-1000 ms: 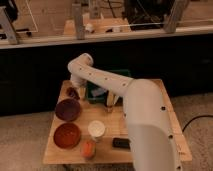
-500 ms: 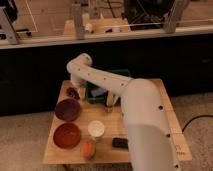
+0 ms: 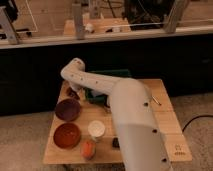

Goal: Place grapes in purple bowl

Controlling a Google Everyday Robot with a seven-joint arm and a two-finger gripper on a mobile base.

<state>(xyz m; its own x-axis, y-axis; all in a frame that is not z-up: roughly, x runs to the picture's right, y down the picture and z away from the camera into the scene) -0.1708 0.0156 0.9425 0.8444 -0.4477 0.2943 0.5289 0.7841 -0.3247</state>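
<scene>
The purple bowl (image 3: 67, 109) sits on the left part of the wooden table (image 3: 165, 120). My arm reaches from the lower right across the table, bends at the far left and points down. My gripper (image 3: 75, 91) is at the table's back left, just behind the purple bowl's far rim. A small dark clump, the grapes (image 3: 72, 94), shows right at the gripper tip. The grapes are lying on the table, not lifted; I cannot tell whether the fingers hold them.
An orange-red bowl (image 3: 66, 135) sits in front of the purple bowl. A white cup (image 3: 96, 129), a small orange object (image 3: 88, 148) and a small black object (image 3: 116, 143) are near the front edge. A green item (image 3: 96, 95) lies partly behind the arm. A dark counter stands behind the table.
The arm's bend has sunk a little and shifted slightly left, bringing the gripper lower behind the purple bowl. The bowls and the cup have not moved.
</scene>
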